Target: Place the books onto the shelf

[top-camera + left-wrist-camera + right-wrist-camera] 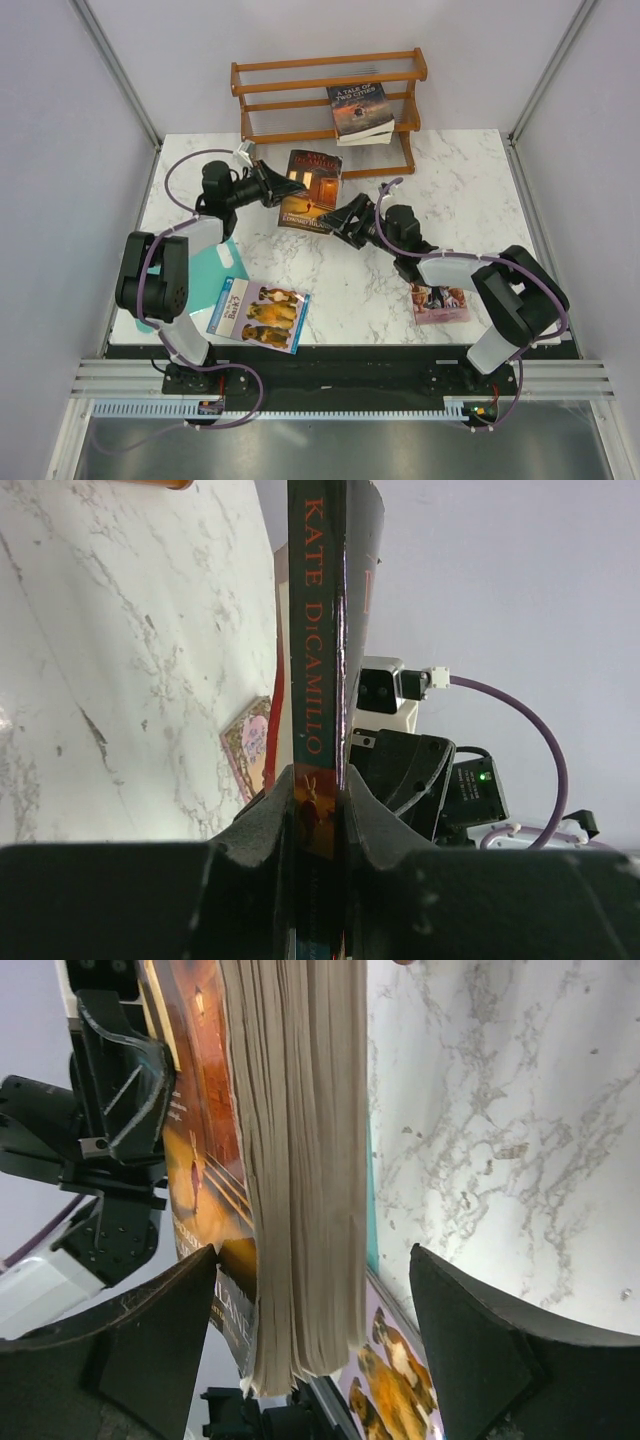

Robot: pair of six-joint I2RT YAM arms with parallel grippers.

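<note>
Handover point, by our reading. Brown-orange book hangs in the air just in front of the shelf, clear of the bench, cover up and tilted. Left pincer is clenched on its spine edge; the wrist view shows both fingers pressed flat against the covers. Right pincer is spread wide, with a jaw on either side of the page edge and a gap on each side, grasping nothing.

Dark book already sits on what looks like the shelf's lower tier, toward its right end, leaning. Dog book and pink book lie flat on the bench, well in front of the shelf.

Risks we note:
- One pincer alone carries the book, and by one edge. We judge it could swing or droop in the grip, and the free pages could fan open.
- Right jaws bracket the pages closely, so a sideways move by either arm could catch them.
- The way to the shelf crosses its front rails. A tilted book could strike one, or tip the leaning dark book.
</note>
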